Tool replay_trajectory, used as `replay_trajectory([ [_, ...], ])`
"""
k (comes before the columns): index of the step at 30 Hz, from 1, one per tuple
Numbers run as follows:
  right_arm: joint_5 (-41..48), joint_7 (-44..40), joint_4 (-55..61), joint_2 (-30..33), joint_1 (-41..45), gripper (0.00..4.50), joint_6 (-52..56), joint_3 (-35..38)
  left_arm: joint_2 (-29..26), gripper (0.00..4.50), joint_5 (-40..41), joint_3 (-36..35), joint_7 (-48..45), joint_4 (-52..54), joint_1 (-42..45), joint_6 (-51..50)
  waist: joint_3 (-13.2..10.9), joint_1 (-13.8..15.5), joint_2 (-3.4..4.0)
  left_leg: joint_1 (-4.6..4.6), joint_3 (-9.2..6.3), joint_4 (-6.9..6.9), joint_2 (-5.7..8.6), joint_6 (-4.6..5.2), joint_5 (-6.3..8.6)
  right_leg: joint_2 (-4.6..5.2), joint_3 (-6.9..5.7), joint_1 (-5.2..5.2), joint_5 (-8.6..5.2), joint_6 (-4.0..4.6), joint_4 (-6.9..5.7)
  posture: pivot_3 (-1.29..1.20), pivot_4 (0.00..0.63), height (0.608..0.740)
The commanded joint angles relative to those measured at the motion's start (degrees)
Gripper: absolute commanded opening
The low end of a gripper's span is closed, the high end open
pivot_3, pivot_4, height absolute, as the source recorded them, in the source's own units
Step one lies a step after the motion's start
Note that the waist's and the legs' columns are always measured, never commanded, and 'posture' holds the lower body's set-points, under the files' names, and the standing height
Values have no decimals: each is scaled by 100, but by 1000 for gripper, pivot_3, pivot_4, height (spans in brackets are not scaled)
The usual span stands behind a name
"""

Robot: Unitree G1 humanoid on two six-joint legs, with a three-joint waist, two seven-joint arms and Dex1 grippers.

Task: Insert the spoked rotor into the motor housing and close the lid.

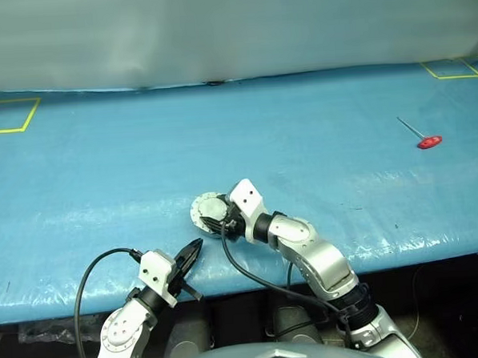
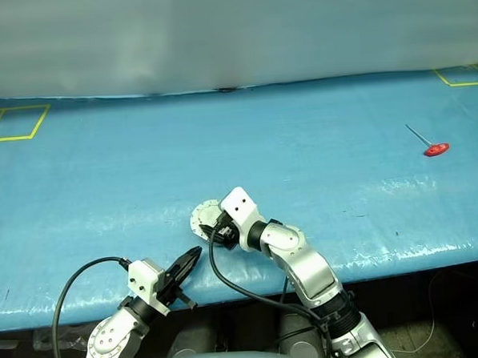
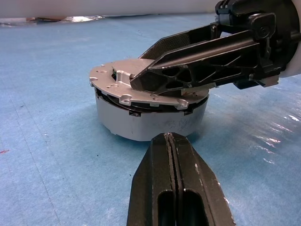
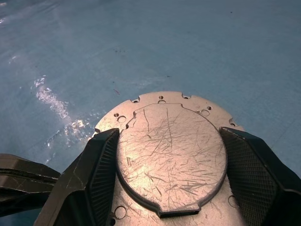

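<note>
Now the right gripper reaches over the lid, its two black fingers spread to either side of the raised, scratched centre patch and lying against its edges. That lid sits slightly tilted on the motor housing, near the front edge of the blue table, about midway along it. Just beside the housing, the left gripper points at its wall, fingers pressed together and empty. No writing is readable. A red-handled tool lies well apart, toward the far right corner.

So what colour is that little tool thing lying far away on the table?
The T-handle tool has a red handle and a thin grey shaft, clearest in the left eye view.
</note>
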State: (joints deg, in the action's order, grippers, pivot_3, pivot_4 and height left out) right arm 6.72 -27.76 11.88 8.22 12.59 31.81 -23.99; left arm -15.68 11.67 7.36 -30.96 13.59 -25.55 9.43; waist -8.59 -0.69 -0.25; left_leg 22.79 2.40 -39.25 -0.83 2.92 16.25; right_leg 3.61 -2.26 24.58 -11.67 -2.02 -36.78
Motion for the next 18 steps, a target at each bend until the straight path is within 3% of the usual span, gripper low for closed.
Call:
replay_trajectory([
  [1, -109, -72, 194, 100, 107, 3045, 18, -109, 53, 0, 25, 38, -8, 31, -1, 173, 1, 1, -2, 0, 0, 0, 0, 0, 0, 0, 0, 0, 0, 0, 0, 0, 150, 740],
  [18, -460, -125, 206, 369, 271, 3045, 28, -312, 114, 0, -59, 17, 99, 0, -21, 275, 2, 1, -3, -2, 0, 0, 0, 0, 0, 0, 0, -1, 0, 0, 0, 0, 150, 740],
])
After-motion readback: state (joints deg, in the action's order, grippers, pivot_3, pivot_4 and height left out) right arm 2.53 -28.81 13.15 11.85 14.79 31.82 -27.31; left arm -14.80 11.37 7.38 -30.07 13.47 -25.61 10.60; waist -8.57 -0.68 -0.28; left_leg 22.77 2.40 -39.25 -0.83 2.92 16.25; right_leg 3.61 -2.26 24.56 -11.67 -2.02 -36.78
